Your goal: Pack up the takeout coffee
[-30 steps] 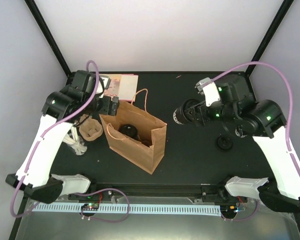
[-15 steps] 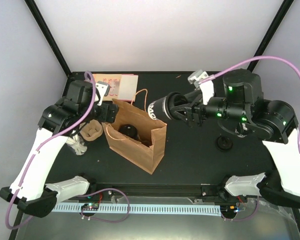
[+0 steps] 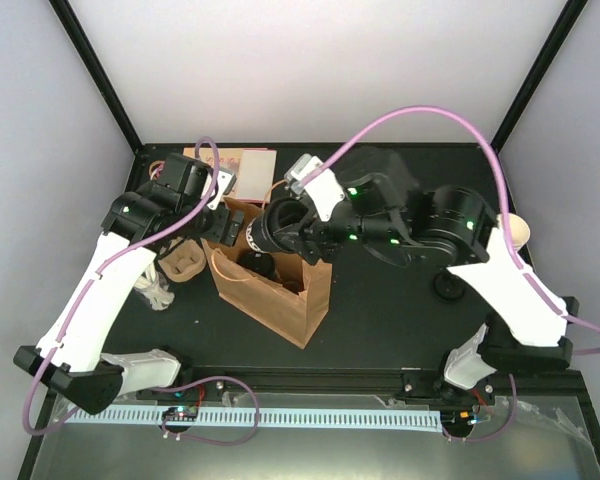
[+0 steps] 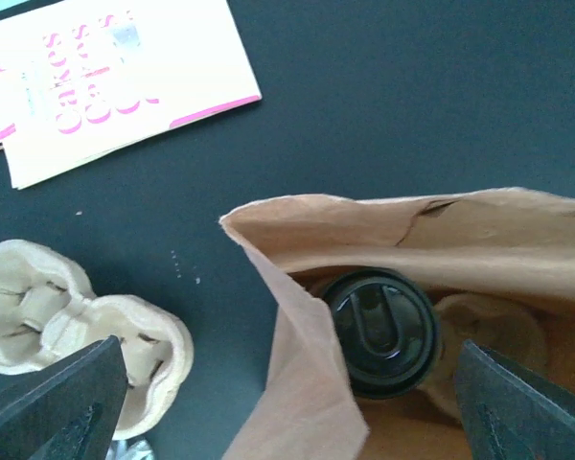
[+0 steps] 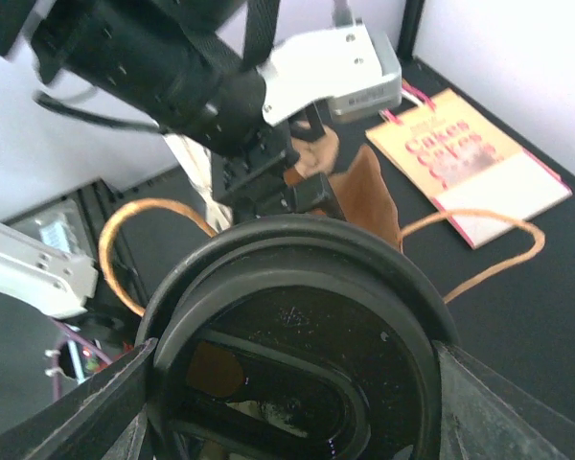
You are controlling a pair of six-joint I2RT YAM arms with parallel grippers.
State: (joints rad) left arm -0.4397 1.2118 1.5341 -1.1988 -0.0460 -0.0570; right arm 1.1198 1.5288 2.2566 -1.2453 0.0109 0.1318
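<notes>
Where: we see the takeout coffee (image 5: 297, 355) pinched in the right claw (image 3: 285, 232), above the open brown bag (image 3: 280, 295).
Other arm: left claw (image 3: 223, 226) spread wide at the bag's rim.
Handling: we judge it light, crushable and spill-prone; hold the paper wall below the lid and keep it upright.

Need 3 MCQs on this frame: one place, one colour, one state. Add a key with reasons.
1. Where is the coffee cup seen in the left wrist view?
A) inside the brown paper bag
B) standing beside it
C) lying on top of it
2. The booklet has lettering in:
A) green
B) pink
C) blue
3. The right pincer is:
A) open, empty
B) shut on a lidded coffee cup
C) shut on the bag's rim
Key: 1A, the bag's walls surround it; 2B, pink letters on cream; 3B, the right wrist view shows the cup clamped in it.
</notes>
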